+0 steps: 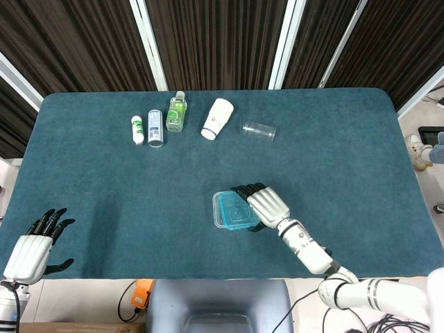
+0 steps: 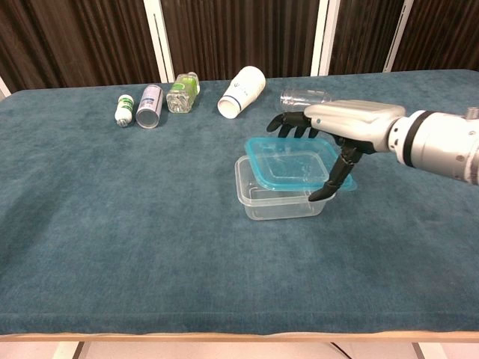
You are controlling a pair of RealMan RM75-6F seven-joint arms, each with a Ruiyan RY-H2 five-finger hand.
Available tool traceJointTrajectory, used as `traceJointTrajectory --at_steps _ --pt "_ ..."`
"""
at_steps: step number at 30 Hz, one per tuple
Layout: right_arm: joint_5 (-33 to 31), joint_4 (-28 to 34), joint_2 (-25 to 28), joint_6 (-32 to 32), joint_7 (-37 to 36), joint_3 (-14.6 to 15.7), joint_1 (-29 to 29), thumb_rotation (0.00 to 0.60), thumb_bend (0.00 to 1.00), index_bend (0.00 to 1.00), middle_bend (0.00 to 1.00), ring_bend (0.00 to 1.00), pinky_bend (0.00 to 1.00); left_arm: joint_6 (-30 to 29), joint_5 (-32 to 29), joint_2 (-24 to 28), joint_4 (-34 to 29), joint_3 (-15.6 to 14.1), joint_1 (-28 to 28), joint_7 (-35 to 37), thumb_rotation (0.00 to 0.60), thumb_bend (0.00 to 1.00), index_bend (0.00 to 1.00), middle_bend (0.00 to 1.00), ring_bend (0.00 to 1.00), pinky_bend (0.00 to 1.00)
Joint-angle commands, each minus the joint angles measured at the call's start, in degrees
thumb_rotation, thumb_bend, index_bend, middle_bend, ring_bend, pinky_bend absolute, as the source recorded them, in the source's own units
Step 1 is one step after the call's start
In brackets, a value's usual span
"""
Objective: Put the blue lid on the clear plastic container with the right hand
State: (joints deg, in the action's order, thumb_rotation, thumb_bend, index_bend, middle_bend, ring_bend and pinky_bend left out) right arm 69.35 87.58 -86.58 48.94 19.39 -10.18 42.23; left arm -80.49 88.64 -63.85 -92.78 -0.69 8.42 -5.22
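I had the teal-carpeted table (image 1: 104,180) under both cameras. My right hand (image 2: 340,127) held the blue lid (image 2: 293,161) by its edges, thumb at the near edge and fingers at the far one, hovering over the clear plastic container (image 2: 258,193) near the table's middle, the lid shifted toward the hand's side and not seated. From the head view the lid hid nearly all of the container; only the chest view showed me the gap between them. My left hand (image 1: 31,246) appeared in the head view alone, fingers spread and holding nothing, at the near left edge. Along the far side lay a white paper cup (image 1: 218,118), a clear tumbler (image 1: 258,130), a green bottle (image 1: 176,112), a silver can (image 1: 155,127) and a small white bottle (image 1: 137,129); I could not read their labels.
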Motion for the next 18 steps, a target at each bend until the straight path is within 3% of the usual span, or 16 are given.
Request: traceJointTrajectory --at_steps 1,18 --pt "-0.37 -0.47 -0.6 -0.18 -0.23 -0.17 0.46 0.6 0.44 0.24 0.41 0.47 0.4 -0.04 0.01 0.04 0.02 0.0 -0.02 0.14 0.6 0.46 0.22 0.07 0.02 0.21" --pt "-2.5 -2.36 -2.3 -0.54 -0.39 0.4 2.34 0.6 0.42 0.2 0.36 0.37 0.32 -0.17 0.19 0.13 0.03 -0.05 -0.07 0.38 0.6 0.46 0.22 0.07 0.02 0.21"
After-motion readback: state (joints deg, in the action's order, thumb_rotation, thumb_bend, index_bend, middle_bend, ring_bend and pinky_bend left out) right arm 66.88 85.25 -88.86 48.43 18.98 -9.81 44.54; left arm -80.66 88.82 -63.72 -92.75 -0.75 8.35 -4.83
